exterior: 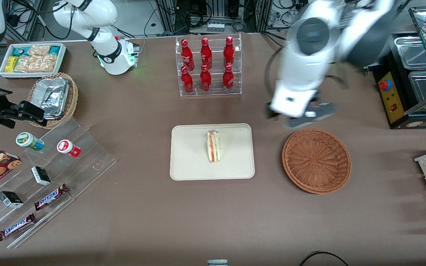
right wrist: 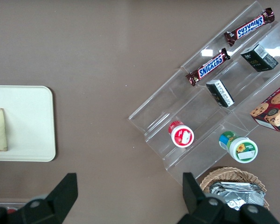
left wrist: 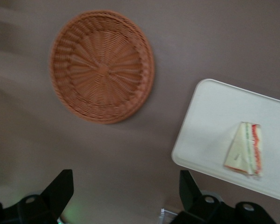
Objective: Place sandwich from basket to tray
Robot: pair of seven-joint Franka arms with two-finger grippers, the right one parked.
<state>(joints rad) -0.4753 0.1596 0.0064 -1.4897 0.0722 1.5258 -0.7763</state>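
Sandwich (exterior: 213, 146) on tray (exterior: 187, 162), open gripper (left wrist: 126, 193) well apart

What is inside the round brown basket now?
Nothing: the basket shows only its bare woven bottom, with nothing covering it. The sandwich lies on the tray. The gripper hangs open above the table, beside the basket.

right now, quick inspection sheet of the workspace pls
surface: brown table.
job's things: sandwich lies on the tray; basket holds nothing.
clutter: bottle rack, snack box, foil basket, acrylic steps with bars and cups.
grippers: gripper open, raised over the table, farther from the front camera than the basket, holding nothing.
cables: one at the table's near edge.
surroundings: metal counter.
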